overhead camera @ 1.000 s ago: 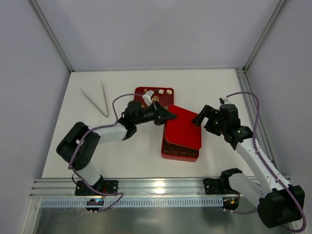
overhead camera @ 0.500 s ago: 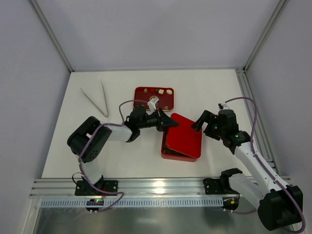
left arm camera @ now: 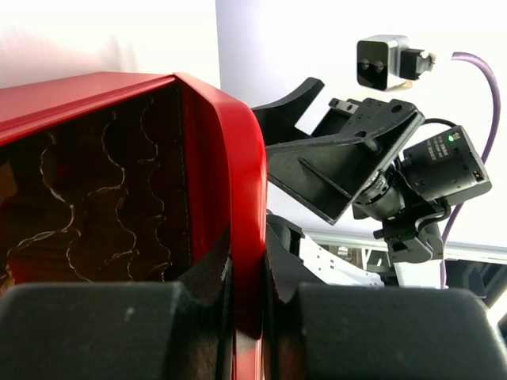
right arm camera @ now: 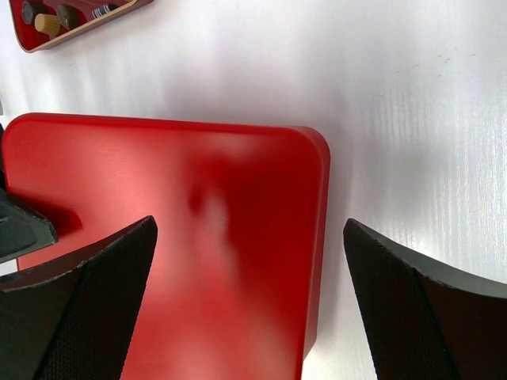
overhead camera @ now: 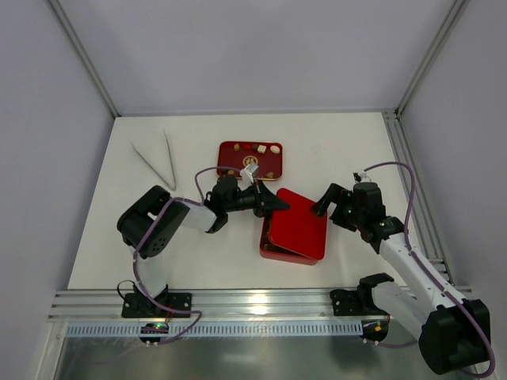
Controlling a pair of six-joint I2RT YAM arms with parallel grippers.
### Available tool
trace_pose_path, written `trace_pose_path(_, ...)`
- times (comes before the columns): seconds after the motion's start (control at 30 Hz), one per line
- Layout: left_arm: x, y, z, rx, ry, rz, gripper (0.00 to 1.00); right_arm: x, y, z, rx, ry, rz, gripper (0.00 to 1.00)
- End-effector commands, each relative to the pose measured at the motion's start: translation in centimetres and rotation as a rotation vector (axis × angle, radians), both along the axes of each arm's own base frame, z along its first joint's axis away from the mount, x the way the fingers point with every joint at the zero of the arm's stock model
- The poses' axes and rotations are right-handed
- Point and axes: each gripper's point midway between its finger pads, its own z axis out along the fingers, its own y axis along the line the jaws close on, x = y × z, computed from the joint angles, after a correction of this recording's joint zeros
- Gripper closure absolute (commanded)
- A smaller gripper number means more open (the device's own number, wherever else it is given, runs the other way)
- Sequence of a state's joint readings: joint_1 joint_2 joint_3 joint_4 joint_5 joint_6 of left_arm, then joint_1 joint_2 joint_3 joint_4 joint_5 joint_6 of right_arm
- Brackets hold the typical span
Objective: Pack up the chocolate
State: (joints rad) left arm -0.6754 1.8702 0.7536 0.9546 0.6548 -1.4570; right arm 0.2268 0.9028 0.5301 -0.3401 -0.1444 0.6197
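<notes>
The flat red lid (overhead camera: pixel 298 224) is tilted over the red box (overhead camera: pixel 272 252), of which only the near left edge shows. My left gripper (overhead camera: pixel 276 203) is shut on the lid's far left rim. In the left wrist view the red rim (left arm camera: pixel 242 198) stands pinched between my fingertips (left arm camera: pixel 207 273). My right gripper (overhead camera: pixel 323 199) hovers open at the lid's right edge. In the right wrist view it (right arm camera: pixel 249 301) straddles the lid's corner (right arm camera: pixel 198 237) without touching it. Several chocolate pieces (overhead camera: pixel 259 149) lie on a red tray (overhead camera: pixel 230 147) behind the box. Some also show in the right wrist view (right arm camera: pixel 47 22).
Metal tweezers (overhead camera: pixel 158 162) lie on the white table at the far left. An aluminium rail (overhead camera: pixel 253 305) runs along the near edge. The enclosure frame post (overhead camera: pixel 396 134) stands at the right.
The lid has come down some way but is still tilted over the box, hiding the row of pieces seen at the box's near edge. Both grippers have moved slightly with it.
</notes>
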Motion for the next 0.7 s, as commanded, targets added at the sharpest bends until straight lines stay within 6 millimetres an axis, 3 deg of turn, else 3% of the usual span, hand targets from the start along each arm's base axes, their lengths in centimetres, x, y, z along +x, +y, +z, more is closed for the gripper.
trace_pose_path(0.0,0.2,0.4,0.9,-0.036,-0.066,-0.012,0.98,0.7,0.2,0.7,0.013,-0.054,0.006,0.00)
trace_pose_path(0.5,1.0,2.1,-0.7,-0.010,-0.054,0.000,0.69,0.4,0.5,-1.2,0.025,-0.011,0.007,0.00)
trace_pose_path(0.67,1.4,2.9,-0.9,-0.006,-0.056,0.012,0.65,0.4,0.8,-1.7,0.039,-0.003,0.014,0.02)
